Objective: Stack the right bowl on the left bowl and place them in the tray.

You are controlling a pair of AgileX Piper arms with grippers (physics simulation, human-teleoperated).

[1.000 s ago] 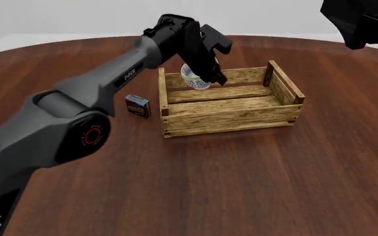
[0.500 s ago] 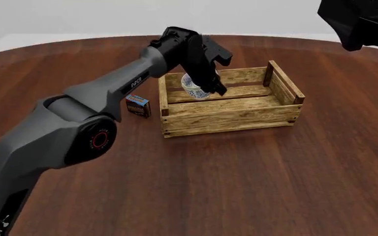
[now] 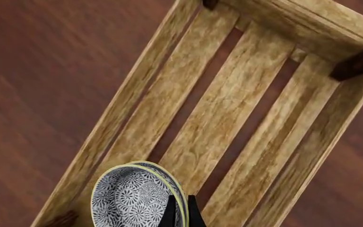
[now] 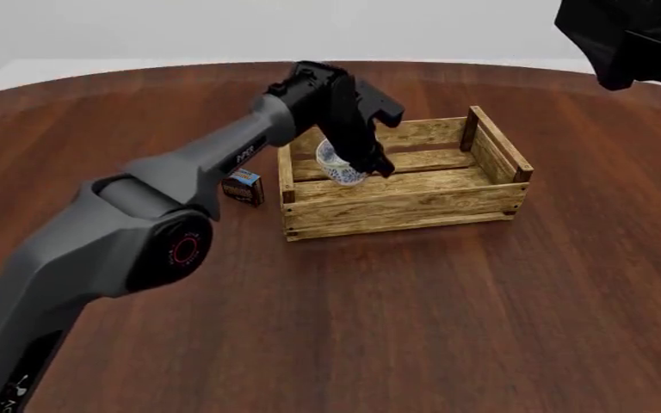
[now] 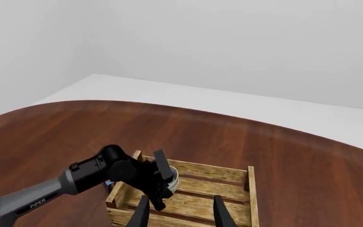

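The two patterned bowls [image 3: 133,201] are nested as one stack, tilted on edge. My left gripper [image 3: 180,213] is shut on the stack's rim. In the front view the stack [image 4: 334,163] hangs low inside the left end of the wooden slat tray [image 4: 405,219], with the left gripper [image 4: 361,165] reaching down over it. The tray's slatted floor [image 3: 232,104] lies just beyond the bowls. The right wrist view shows the tray [image 5: 252,189] and the stack [image 5: 174,176] from high above. My right gripper [image 5: 180,213] is open and empty, far above the table.
A small blue-red box [image 4: 240,185] stands on the table just left of the tray. The right arm's body [image 4: 635,39] hangs at the top right of the front view. The left arm [image 4: 193,172] stretches across the table's left half.
The left gripper has lowered the bowl stack from above the tray's back left corner down into the tray's left end. The right arm has barely moved.
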